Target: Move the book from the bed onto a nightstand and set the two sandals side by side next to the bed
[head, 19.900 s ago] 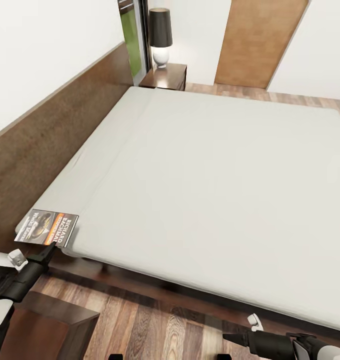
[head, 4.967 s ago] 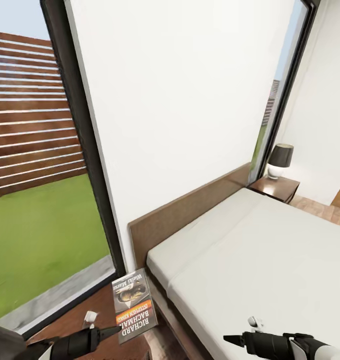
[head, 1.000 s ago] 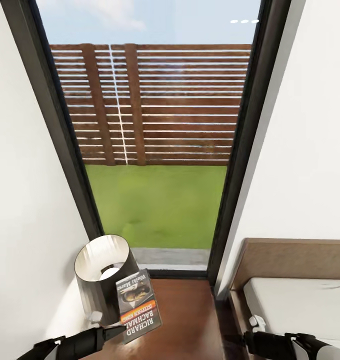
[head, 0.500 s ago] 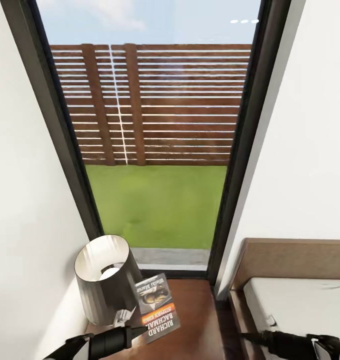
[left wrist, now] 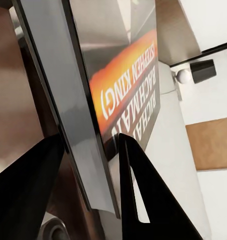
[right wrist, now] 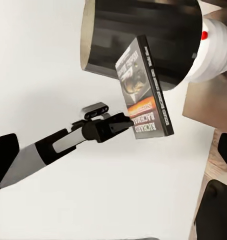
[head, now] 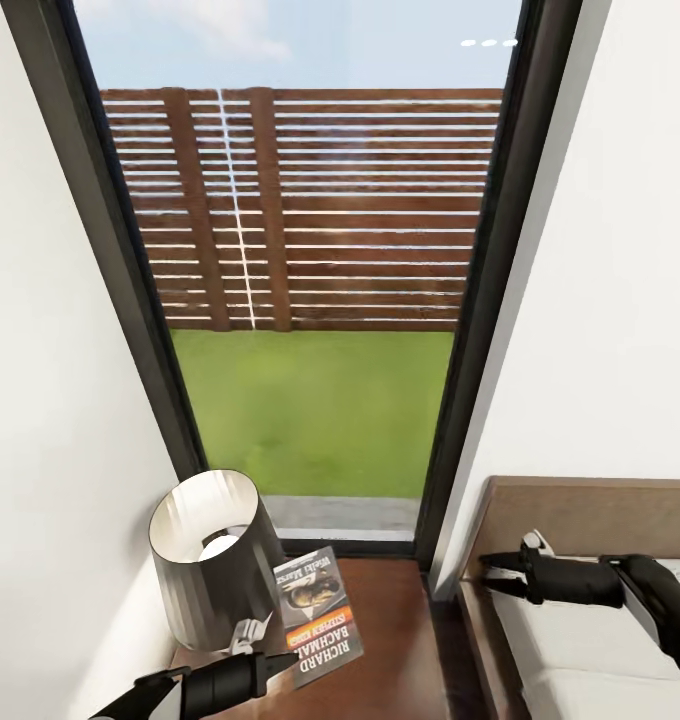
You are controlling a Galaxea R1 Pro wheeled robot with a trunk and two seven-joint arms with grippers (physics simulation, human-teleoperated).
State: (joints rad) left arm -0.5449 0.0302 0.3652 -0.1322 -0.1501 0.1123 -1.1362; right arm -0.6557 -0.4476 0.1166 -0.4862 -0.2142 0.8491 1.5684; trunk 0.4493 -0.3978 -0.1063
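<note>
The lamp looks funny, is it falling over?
No, it only looks odd. The lamp on the nightstand stands upright, its dark shade seen from above so the open top shows. The book, pinched by the left gripper, sits right beside the shade, maybe touching it.

head, right wrist share book

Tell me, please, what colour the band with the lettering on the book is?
Orange, with white lettering, on the book; the left wrist view shows it best.
</note>
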